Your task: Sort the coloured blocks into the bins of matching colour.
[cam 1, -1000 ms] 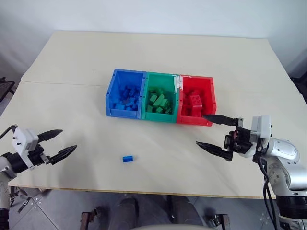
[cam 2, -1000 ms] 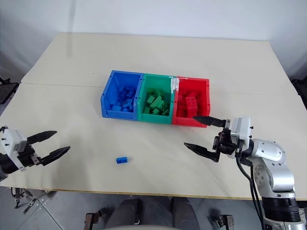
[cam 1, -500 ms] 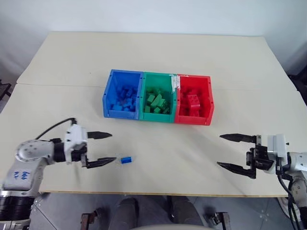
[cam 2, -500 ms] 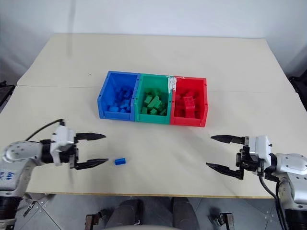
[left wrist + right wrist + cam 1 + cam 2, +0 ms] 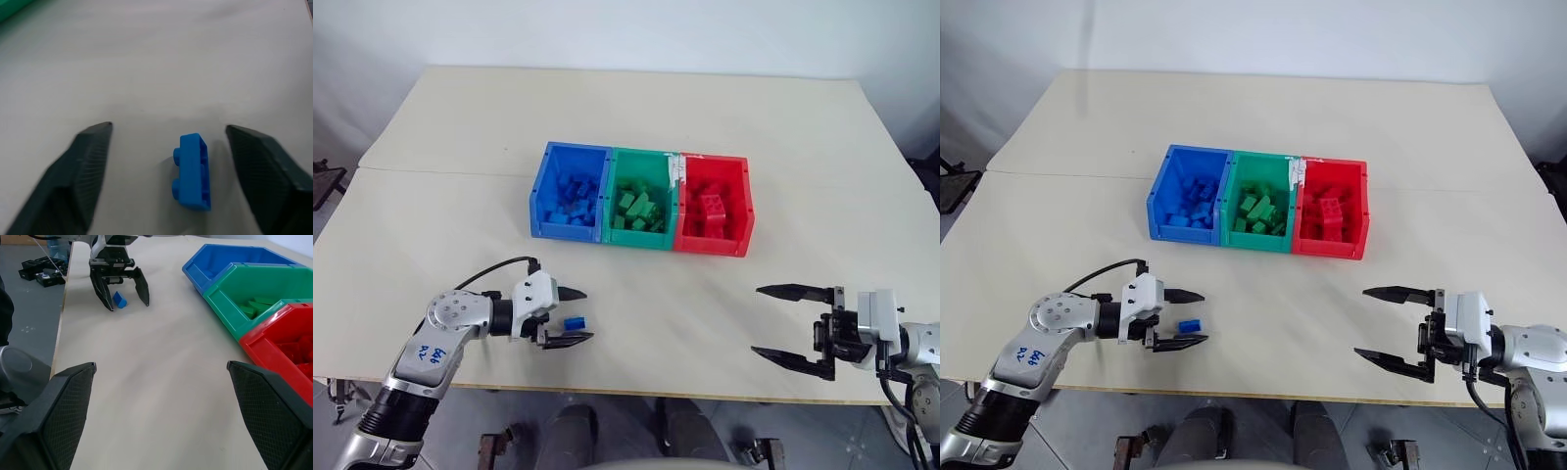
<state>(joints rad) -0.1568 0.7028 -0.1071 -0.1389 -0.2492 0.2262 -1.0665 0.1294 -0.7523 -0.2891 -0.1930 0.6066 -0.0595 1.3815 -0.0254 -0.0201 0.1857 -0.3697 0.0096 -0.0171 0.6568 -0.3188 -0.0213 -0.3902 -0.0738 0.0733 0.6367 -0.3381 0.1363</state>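
Observation:
A small blue block [image 5: 574, 323] lies on the table near the front edge. My left gripper [image 5: 586, 315] is open and straddles it, one finger on each side. In the left wrist view a gap shows between the block [image 5: 193, 171] and each of the fingers [image 5: 88, 166]. The joined bins stand at mid-table: blue bin [image 5: 565, 232], green bin [image 5: 637, 238], red bin [image 5: 710, 245], each holding several blocks of its own colour. My right gripper [image 5: 756, 320] hovers open and empty at the front right, pointing left.
The table's front edge [image 5: 636, 392] runs just in front of both grippers. A white label patch [image 5: 677, 171] sits between the green and red bins. Bare tabletop lies between the two grippers and in front of the bins.
My left gripper swung right along the front of the table until its fingers framed the blue block, and they have narrowed. My right gripper drew back from the red bin toward the front right.

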